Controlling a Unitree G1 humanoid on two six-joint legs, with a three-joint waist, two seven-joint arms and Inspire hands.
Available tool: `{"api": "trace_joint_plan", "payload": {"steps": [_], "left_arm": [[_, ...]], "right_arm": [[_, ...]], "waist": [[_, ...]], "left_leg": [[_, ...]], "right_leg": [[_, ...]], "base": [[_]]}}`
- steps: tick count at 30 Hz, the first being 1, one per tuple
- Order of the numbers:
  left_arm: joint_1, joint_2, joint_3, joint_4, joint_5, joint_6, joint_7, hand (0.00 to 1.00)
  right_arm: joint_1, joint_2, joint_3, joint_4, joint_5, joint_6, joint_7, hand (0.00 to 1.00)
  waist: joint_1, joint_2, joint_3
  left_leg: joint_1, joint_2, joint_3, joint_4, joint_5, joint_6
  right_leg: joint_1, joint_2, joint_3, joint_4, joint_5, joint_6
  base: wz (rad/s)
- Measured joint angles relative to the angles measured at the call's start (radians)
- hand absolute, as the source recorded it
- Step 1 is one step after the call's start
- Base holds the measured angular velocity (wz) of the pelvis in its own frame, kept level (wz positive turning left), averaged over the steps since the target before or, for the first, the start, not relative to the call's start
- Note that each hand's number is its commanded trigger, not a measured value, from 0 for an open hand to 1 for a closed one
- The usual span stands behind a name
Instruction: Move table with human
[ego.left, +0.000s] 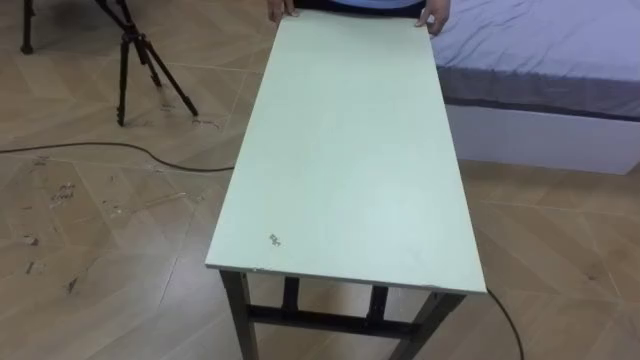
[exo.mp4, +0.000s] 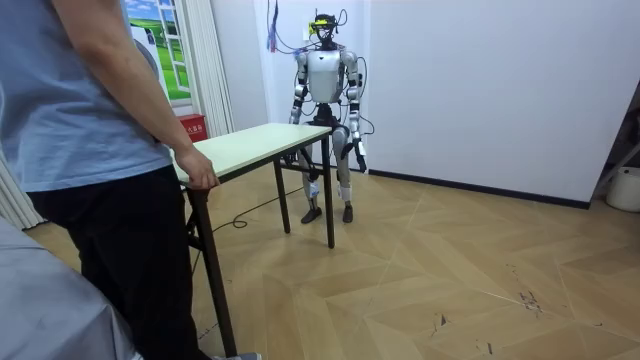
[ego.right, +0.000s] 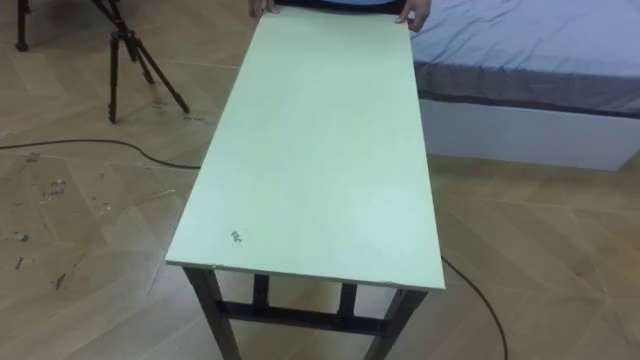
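Observation:
A long table (ego.left: 350, 150) with a pale green top and black legs stretches away from me toward a person. The person grips its far short edge with both hands (ego.left: 437, 22), one at each corner. In the room view the person (exo.mp4: 90, 150) stands at the near end of the table (exo.mp4: 260, 140), a hand (exo.mp4: 200, 176) curled over the edge. I stand upright at the other end, close to the table. My left hand (exo.mp4: 359, 160) hangs low beside my thigh, off the table. My right hand (exo.mp4: 294, 120) is by the table's corner.
A black tripod (ego.left: 140, 60) stands on the wooden floor to my left, and a dark cable (ego.left: 100, 148) runs past it. A bed (ego.left: 540, 50) with a blue sheet lies at the far right, next to the table's end. A red box (exo.mp4: 190, 126) sits by the curtain.

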Motion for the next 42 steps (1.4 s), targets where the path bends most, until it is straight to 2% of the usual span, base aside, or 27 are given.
{"api": "trace_joint_plan", "payload": {"steps": [3, 8, 12, 14, 15, 18, 21, 25, 29, 33, 37, 39, 42], "left_arm": [[0.003, 0.0, -0.001, -0.001, -0.011, 0.0, 0.0, 0.0], [0.004, 0.0, -0.01, -0.001, -0.098, 0.0, -0.004, 0.0], [0.003, 0.002, 0.002, 0.006, -0.141, 0.005, -0.049, 0.0], [0.011, 0.003, 0.002, 0.008, -0.202, 0.021, -0.079, 0.0], [0.012, 0.003, 0.002, 0.008, -0.271, 0.034, -0.1, 0.0], [0.013, 0.004, 0.012, 0.008, -0.38, 0.063, -0.142, 0.0], [0.015, 0.007, 0.012, 0.014, -0.473, 0.071, -0.187, 0.0], [0.006, 0.018, 0.008, 0.031, -0.587, 0.096, -0.26, 0.0], [0.001, 0.028, 0.007, 0.019, -0.638, 0.13, -0.327, 0.0], [-0.001, 0.042, -0.051, -0.033, -0.755, 0.132, -0.382, 0.0], [0.009, 0.048, -0.093, -0.149, -0.893, 0.144, -0.412, 0.0], [0.026, 0.057, -0.165, -0.248, -0.989, 0.146, -0.429, 0.0], [0.044, 0.064, -0.241, -0.355, -1.068, 0.146, -0.463, 0.0]], "right_arm": [[0.0, 0.001, 0.0, 0.0, 0.0, 0.0, -0.001, 0.0], [0.0, 0.0, -0.001, -0.004, 0.001, 0.0, -0.005, 0.0], [0.001, 0.001, -0.028, 0.008, 0.023, 0.007, 0.024, 0.0], [0.007, 0.001, -0.035, 0.009, 0.042, 0.013, 0.034, 0.0], [0.011, 0.001, -0.042, 0.009, 0.06, 0.022, 0.042, 0.0], [0.018, 0.001, -0.08, 0.009, 0.076, 0.051, 0.065, 0.0], [0.024, -0.003, -0.095, 0.009, 0.121, 0.056, 0.093, 0.0], [0.02, -0.021, -0.092, 0.025, 0.172, 0.076, 0.132, 0.0], [0.047, -0.045, -0.086, -0.032, 0.191, 0.098, 0.152, 0.0], [0.079, -0.066, -0.077, -0.141, 0.198, 0.102, 0.177, 0.0], [0.107, -0.072, -0.073, -0.279, 0.256, 0.123, 0.189, 0.0], [0.138, -0.069, -0.033, -0.387, 0.314, 0.125, 0.19, 0.0], [0.149, -0.063, 0.022, -0.495, 0.391, 0.134, 0.203, 0.0]], "waist": [[0.0, -0.001, 0.0001], [0.001, 0.003, 0.0001], [0.002, 0.006, -0.0018], [0.002, 0.007, -0.0022], [0.001, 0.007, -0.0022], [0.0, 0.007, -0.0021], [0.0, 0.008, -0.0015], [0.005, 0.011, -0.0021], [0.004, 0.023, -0.0044], [0.004, 0.036, -0.0065], [0.002, 0.042, -0.0021], [0.001, 0.044, -0.0028], [0.001, 0.044, -0.0024]], "left_leg": [[0.001, 0.0, 0.0, 0.0, 0.0, 0.0], [-0.005, 0.001, -0.002, 0.0, -0.004, 0.001], [-0.013, 0.001, -0.002, -0.001, -0.006, 0.001], [-0.013, 0.001, -0.001, 0.003, -0.006, 0.001], [-0.014, 0.0, -0.001, 0.004, -0.006, 0.001], [-0.014, -0.001, 0.002, 0.005, -0.006, 0.001], [-0.02, -0.003, 0.007, 0.006, -0.006, 0.001], [-0.027, -0.003, 0.015, 0.01, -0.006, 0.001], [-0.038, -0.003, 0.018, 0.013, -0.006, 0.001], [-0.051, -0.004, 0.026, 0.027, -0.006, 0.001], [-0.058, -0.005, 0.032, 0.028, -0.006, 0.001], [-0.057, -0.004, 0.034, 0.029, -0.006, 0.001], [-0.056, -0.003, 0.048, 0.029, -0.006, 0.001]], "right_leg": [[0.0, 0.0, 0.001, 0.0, 0.0, 0.0], [-0.006, 0.001, 0.0, 0.0, 0.0, 0.0], [-0.017, 0.003, 0.0, 0.002, 0.001, -0.001], [-0.016, 0.001, -0.001, 0.002, 0.001, 0.0], [-0.015, 0.0, -0.002, 0.002, 0.0, 0.0], [-0.016, -0.001, 0.004, 0.001, -0.002, 0.003], [-0.018, -0.005, 0.0, 0.001, -0.003, 0.006], [-0.025, -0.005, 0.001, 0.002, -0.004, 0.006], [-0.037, -0.005, -0.003, 0.005, -0.003, 0.005], [-0.053, -0.007, 0.005, 0.014, -0.004, 0.004], [-0.079, -0.01, 0.014, 0.043, -0.009, -0.002], [-0.077, -0.008, 0.017, 0.042, -0.011, -0.002], [-0.079, -0.007, 0.021, 0.042, -0.01, -0.002]], "base": [[0.0], [0.0], [-0.02], [-0.02], [0.0], [0.0], [0.04], [0.0], [-0.01], [-0.06], [-0.11], [0.0], [-0.07]]}}
